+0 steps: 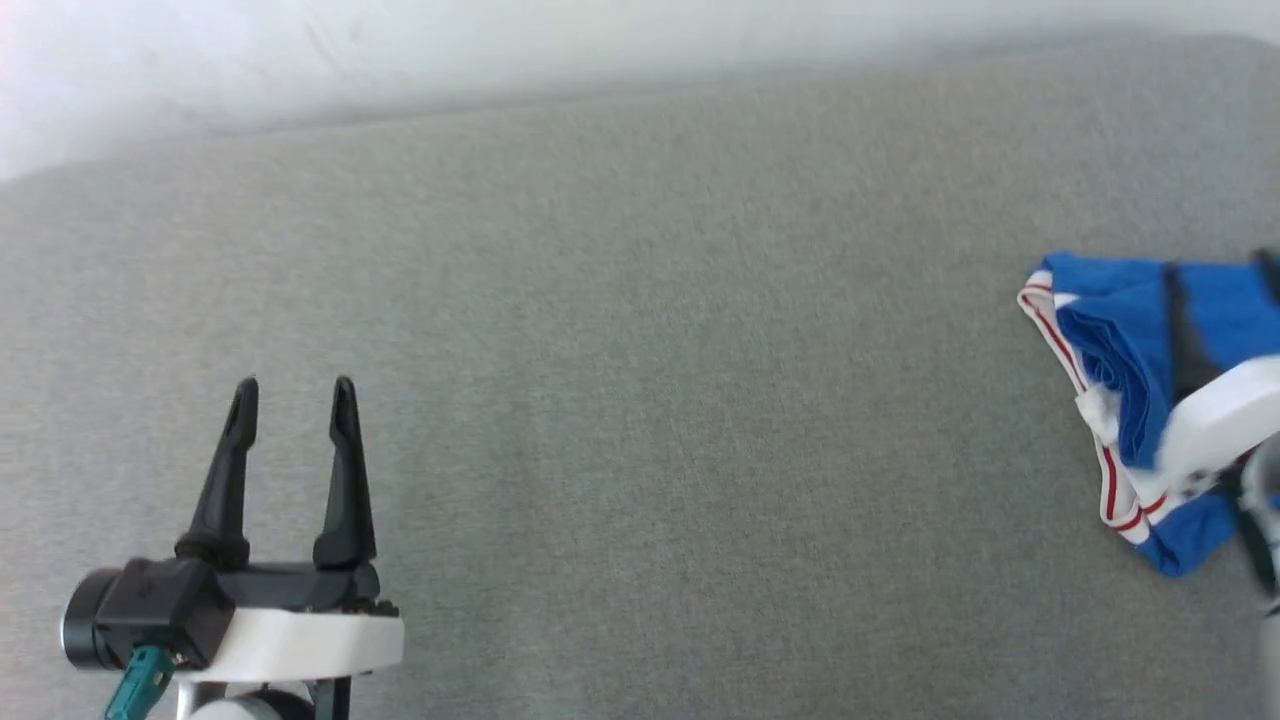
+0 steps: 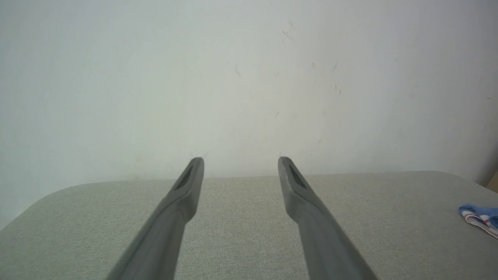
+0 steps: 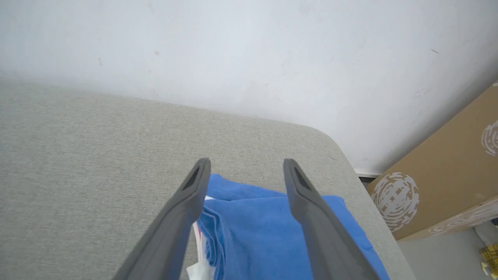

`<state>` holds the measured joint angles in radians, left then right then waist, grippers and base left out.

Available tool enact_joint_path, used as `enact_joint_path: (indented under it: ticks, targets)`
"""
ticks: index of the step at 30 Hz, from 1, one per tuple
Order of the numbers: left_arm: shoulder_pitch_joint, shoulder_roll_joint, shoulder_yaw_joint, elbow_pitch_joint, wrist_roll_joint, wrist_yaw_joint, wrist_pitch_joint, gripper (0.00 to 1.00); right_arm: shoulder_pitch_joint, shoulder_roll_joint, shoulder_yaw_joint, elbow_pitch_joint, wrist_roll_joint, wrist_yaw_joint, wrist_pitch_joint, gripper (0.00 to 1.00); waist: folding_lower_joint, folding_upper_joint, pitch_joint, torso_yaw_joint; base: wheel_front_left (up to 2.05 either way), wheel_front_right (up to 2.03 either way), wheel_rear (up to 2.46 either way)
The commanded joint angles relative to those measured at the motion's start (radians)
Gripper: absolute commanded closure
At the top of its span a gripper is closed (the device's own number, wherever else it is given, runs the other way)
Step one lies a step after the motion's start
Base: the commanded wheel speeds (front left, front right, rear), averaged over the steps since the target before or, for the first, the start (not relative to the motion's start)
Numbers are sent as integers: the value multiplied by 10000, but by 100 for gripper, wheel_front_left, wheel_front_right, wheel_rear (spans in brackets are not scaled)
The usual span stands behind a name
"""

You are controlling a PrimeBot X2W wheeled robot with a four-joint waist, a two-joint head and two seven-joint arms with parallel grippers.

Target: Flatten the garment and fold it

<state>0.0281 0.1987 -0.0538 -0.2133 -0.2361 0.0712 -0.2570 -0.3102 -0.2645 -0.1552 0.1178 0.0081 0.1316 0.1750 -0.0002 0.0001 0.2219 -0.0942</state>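
The garment lies folded in a fairly flat blue bundle with white, red-striped edging at the far right of the grey padded surface. My right gripper hovers over the bundle, open, and its dark fingers straddle the blue cloth without gripping it. In the right wrist view the garment fills the gap below that gripper. My left gripper stands open at the lower left, far from the cloth, with nothing between its fingers. The left wrist view has this gripper facing the wall, with the garment small at the right edge.
A white wall runs along the far edge of the surface. The surface's rounded right corner ends close to the garment. Beyond it a brown cardboard box with white printed circles stands on the floor.
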Motion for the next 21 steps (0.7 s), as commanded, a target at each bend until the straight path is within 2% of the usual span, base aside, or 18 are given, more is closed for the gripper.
enact_joint_path:
  ticks: [1,11,21]
  targets:
    - [184,-93,87,80,-14,-74,-46,0,271,243,98,-164,81,-9,-171,0,2,-1,-499,254,0,0,0]
    - [794,-422,97,627,68,-185,-47,0,1479,1608,495,-794,-141,-9,-1597,0,2,-1,-1338,533,0,0,0]
    - [1231,-289,-241,1214,296,-291,-29,0,2488,2108,810,-482,-351,-9,-2753,0,2,-1,-1991,674,0,0,0]
